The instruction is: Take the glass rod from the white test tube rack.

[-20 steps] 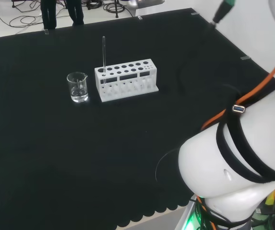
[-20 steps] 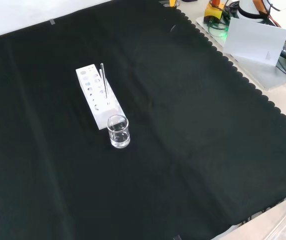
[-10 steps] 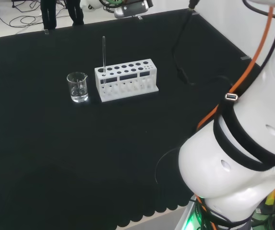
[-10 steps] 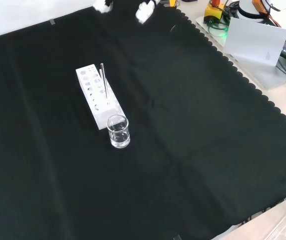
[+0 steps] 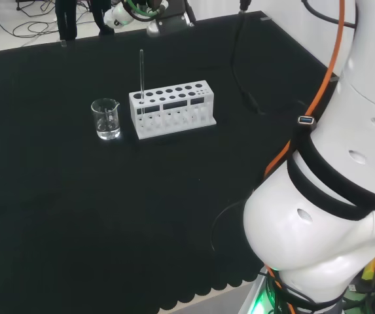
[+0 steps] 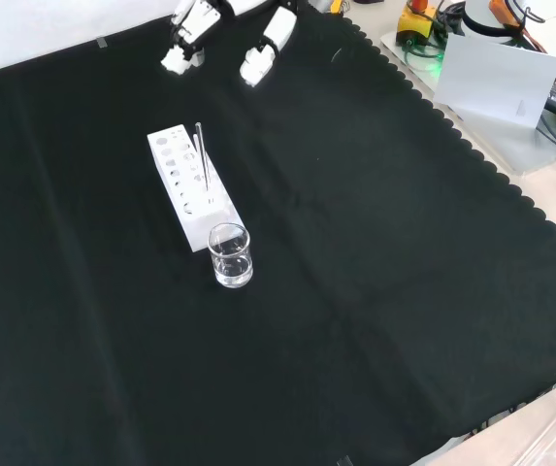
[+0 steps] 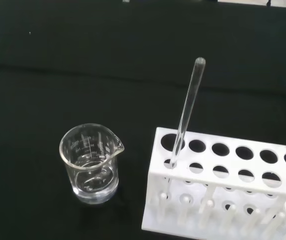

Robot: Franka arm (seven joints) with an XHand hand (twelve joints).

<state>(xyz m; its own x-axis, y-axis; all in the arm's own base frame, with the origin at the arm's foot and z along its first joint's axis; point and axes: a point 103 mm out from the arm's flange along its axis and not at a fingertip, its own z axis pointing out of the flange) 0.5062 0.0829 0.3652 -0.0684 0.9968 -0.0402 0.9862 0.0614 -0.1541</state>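
Clear glass rod [image 7: 186, 111] stands in the white plastic test tube rack's [image 6: 189, 189] end hole, beside a clear glass beaker [image 6: 230, 255]. The black and white hand [image 6: 221, 31], partly cut off at the front view's top edge, hovers well apart with fingers [image 6: 258, 56] relaxed, holding nothing.

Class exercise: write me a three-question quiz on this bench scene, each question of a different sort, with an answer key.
1. True or false: the glass rod stands in an end hole of the white rack.
2. What stands beside the rack's rod end? A) beaker B) flask C) funnel
3. Fill in: the hand holds ______.

Key: 1 true; 2 A; 3 nothing, its fingers are apart above the cloth.
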